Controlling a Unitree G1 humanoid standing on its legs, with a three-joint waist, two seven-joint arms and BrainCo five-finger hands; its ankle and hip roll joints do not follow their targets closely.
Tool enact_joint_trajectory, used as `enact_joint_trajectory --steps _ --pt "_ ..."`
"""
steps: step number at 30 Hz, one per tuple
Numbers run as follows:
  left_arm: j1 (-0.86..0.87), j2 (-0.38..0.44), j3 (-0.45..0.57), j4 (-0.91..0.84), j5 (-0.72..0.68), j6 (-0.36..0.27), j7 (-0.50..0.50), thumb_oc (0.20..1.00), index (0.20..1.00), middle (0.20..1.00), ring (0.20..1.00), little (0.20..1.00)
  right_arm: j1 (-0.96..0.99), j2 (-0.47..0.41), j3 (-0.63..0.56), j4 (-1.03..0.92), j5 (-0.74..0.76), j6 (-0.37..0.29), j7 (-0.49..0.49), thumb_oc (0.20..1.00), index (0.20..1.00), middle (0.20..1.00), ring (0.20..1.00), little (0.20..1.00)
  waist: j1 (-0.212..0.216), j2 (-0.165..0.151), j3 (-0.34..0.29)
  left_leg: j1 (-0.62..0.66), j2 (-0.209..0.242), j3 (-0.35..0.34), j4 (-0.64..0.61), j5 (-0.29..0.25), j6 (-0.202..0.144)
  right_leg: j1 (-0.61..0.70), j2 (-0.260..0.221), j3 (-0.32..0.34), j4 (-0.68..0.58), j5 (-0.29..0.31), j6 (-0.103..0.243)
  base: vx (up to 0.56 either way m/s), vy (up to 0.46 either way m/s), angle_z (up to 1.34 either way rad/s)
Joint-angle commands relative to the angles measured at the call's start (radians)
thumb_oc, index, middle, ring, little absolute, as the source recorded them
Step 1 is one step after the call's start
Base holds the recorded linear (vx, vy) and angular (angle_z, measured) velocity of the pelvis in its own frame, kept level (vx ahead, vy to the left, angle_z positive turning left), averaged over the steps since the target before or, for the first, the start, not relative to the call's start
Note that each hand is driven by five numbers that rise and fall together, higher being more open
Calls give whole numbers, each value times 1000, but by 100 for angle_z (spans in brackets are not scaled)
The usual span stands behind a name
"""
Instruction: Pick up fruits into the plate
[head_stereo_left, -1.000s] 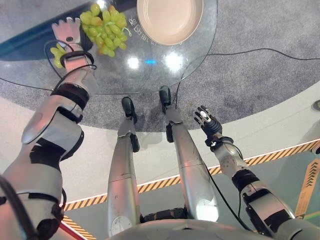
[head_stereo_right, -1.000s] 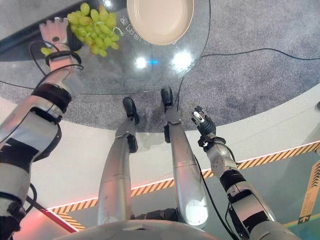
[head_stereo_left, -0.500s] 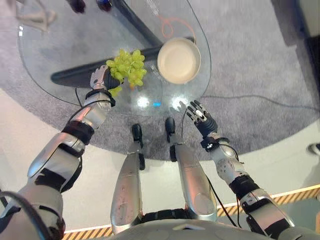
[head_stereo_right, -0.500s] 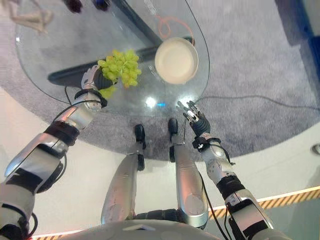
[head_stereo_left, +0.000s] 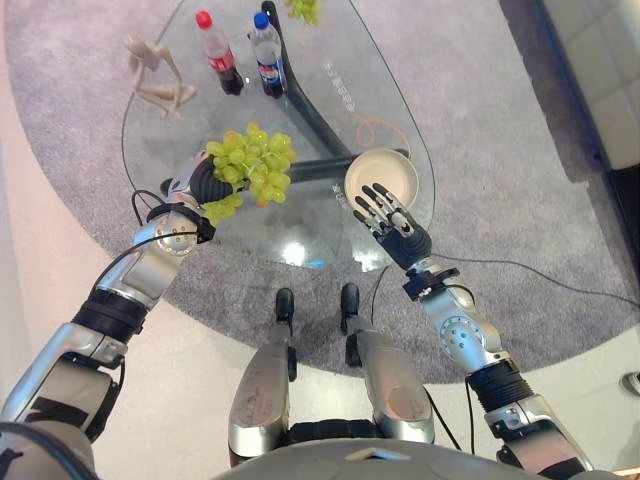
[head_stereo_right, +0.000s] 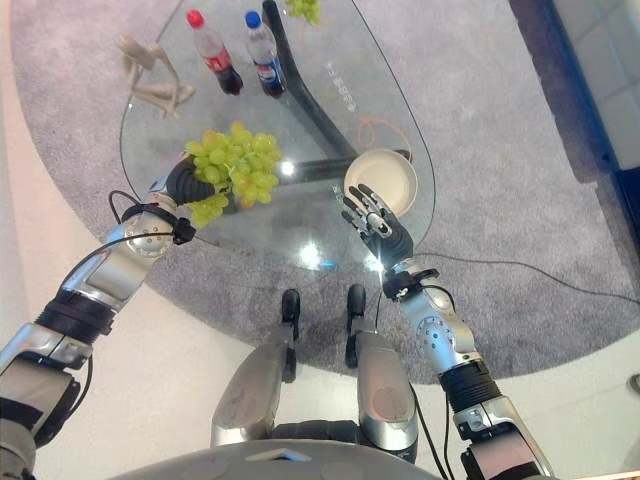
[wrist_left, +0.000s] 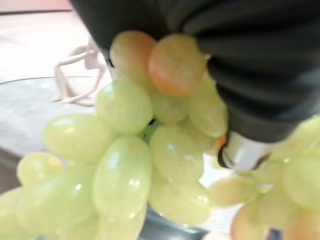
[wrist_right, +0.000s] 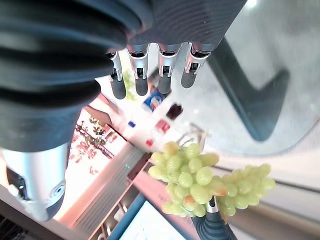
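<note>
Since half a second ago my view has pulled back to take in the whole glass table (head_stereo_left: 330, 70), and my left hand (head_stereo_left: 200, 183) has lifted the grapes (head_stereo_left: 250, 165) clear of the glass; my right hand (head_stereo_left: 392, 222) has risen beside the plate (head_stereo_left: 383, 172).

To do this step well, I should carry the bunch level across to my right hand, keep it high enough that the low-hanging grapes clear the plate's rim, then let that hand grip it before my left lets go.

My left hand's fingers are, I think, curled round the bunch, though the grapes hide most of them; in my left wrist view the fruit presses right against the dark cover. The grapes hang well short of the plate, on the side away from my right hand. My right hand is spread, fingers straight, holding nothing, its tips just over the plate's near rim.
</note>
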Motion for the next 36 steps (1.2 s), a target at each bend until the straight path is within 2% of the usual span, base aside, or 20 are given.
enact_joint_trajectory --steps 1,5,8,9,14,17,20,25,29,36 --pt "38 -23 23 -63 101 -70 -77 200 200 200 200 200 89 -44 2 -83 9 67 35 1000 1000 1000 1000 1000 10 24 -241 -2 -42 34 58 -109 27 26 -44 -4 17 -47 73 153 18 17" --pt "39 3 -5 -134 166 -95 -161 200 200 200 200 200 77 -129 -19 -152 -121 130 4 1000 1000 1000 1000 1000 26 20 -295 48 -43 30 47 -123 27 86 -47 -29 -4 -50 79 140 17 19" --pt "23 17 -22 -165 194 -98 -187 200 200 200 200 200 60 -175 -22 -176 -188 143 -17 1000 1000 1000 1000 1000 32 16 -311 70 -43 25 34 -126 28 110 -48 -38 -14 -52 82 77 -14 16" --pt "-3 31 -42 -189 221 -109 -220 200 200 200 200 200 38 -214 -26 -198 -233 159 -36 1000 1000 1000 1000 1000 36 11 -326 90 -42 25 21 -127 27 130 -50 -50 -25 -51 85 56 -31 8" --pt "-88 50 -99 -231 231 -154 -320 200 200 200 200 200 -48 -285 -2 -208 -365 203 -59 1000 1000 1000 1000 1000 46 4 -359 129 -38 28 -3 -132 25 171 -51 -65 -47 -50 88 33 -24 4" --pt "-138 51 -126 -242 216 -149 -350 200 200 200 200 200 -99 -303 29 -201 -375 244 -53 1000 1000 1000 1000 1000 47 2 -371 141 -37 33 -9 -133 24 181 -51 -69 -55 -48 88 9 -17 3" --pt "-175 51 -140 -243 226 -169 -383 200 200 200 200 200 -144 -322 55 -193 -389 271 -5 1000 1000 1000 1000 1000 47 -1 -379 146 -36 42 -10 -126 23 190 -51 -69 -63 -38 85 4 -9 2" --pt "-192 59 -152 -253 219 -203 -412 200 200 200 200 200 -172 -337 76 -197 -405 286 22 1000 1000 1000 1000 1000 47 -2 -391 161 -34 44 -16 -129 22 202 -49 -68 -68 -40 84 0 0 0" --pt "-207 58 -160 -263 208 -196 -425 200 200 200 200 200 -202 -337 96 -197 -405 300 28 1000 1000 1000 1000 1000 48 -3 -398 168 -33 46 -19 -130 21 208 -48 -66 -71 -41 83 0 0 0" --pt "-233 46 -174 -251 233 -210 -420 200 200 200 200 200 -232 -323 124 -208 -379 341 102 1000 1000 1000 1000 1000 46 -3 -408 177 -30 53 -24 -130 21 215 -45 -65 -78 -39 82 0 0 0"
